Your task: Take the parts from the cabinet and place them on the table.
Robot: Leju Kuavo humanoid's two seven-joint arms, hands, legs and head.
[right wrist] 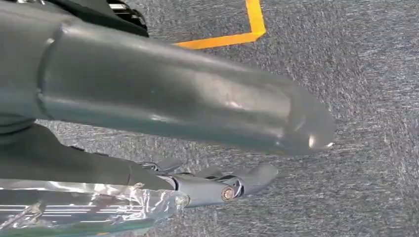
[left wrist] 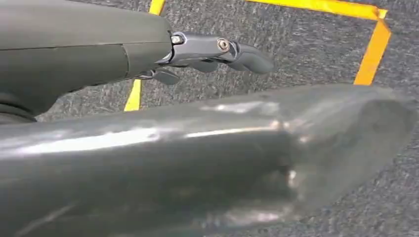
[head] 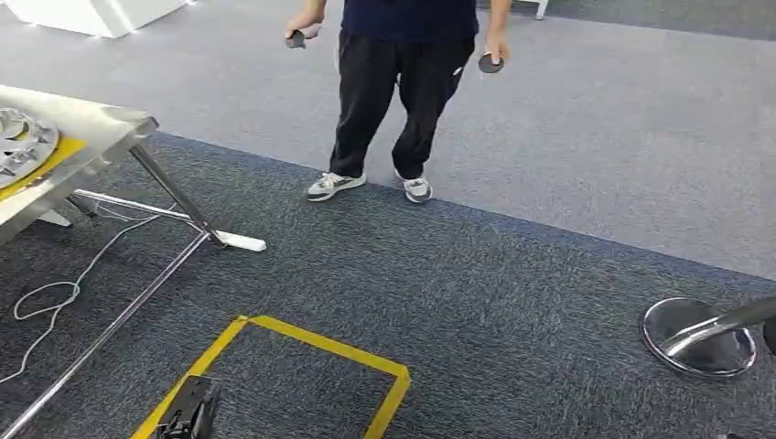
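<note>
Silver ring-shaped parts (head: pixel 20 144) lie on a yellow mat on the steel table (head: pixel 101 123) at the far left of the head view. My left hand (left wrist: pixel 212 49) hangs over the carpet with its fingers stretched out, well apart from the thick thumb (left wrist: pixel 247 148), and holds nothing. My right hand (right wrist: pixel 222 185) hangs likewise, with straight fingers apart from the thumb (right wrist: pixel 188 94) and nothing between them. A crinkled clear film (right wrist: pixel 74 207) lies along the far side of those fingers; I cannot tell what it is.
A person (head: pixel 393 101) stands ahead on the carpet with a controller in each hand. A yellow tape square (head: pixel 320 347) marks the floor in front of me. A white power strip (head: pixel 240 241) and a cable (head: pixel 55 293) lie under the table. A chrome round base (head: pixel 700 338) stands at right.
</note>
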